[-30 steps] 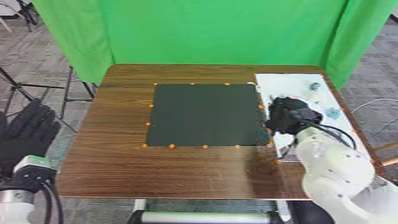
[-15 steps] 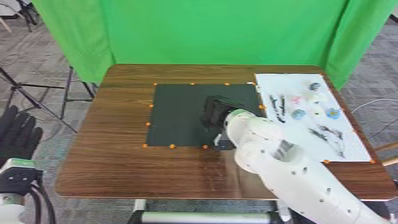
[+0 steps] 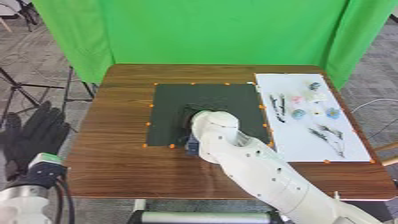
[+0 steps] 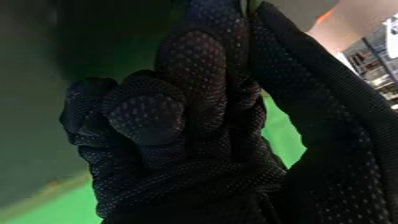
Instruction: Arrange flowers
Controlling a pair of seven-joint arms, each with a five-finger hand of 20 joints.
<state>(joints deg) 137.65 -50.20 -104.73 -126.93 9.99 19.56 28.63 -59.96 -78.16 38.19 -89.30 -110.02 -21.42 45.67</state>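
Bright, even light across the table (image 3: 115, 165); dimmer wrist view.

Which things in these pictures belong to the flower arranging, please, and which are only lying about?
For the job:
small flowers
dark twigs
white sheet under them
dark mat
thin green piece, perhaps a stem, pinched by the right hand

Apparently not:
green curtain
black stand on the floor

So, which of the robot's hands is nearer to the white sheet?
The right. The right hand is over the dark mat, beside the sheet; the left hand is out past the table's left edge.
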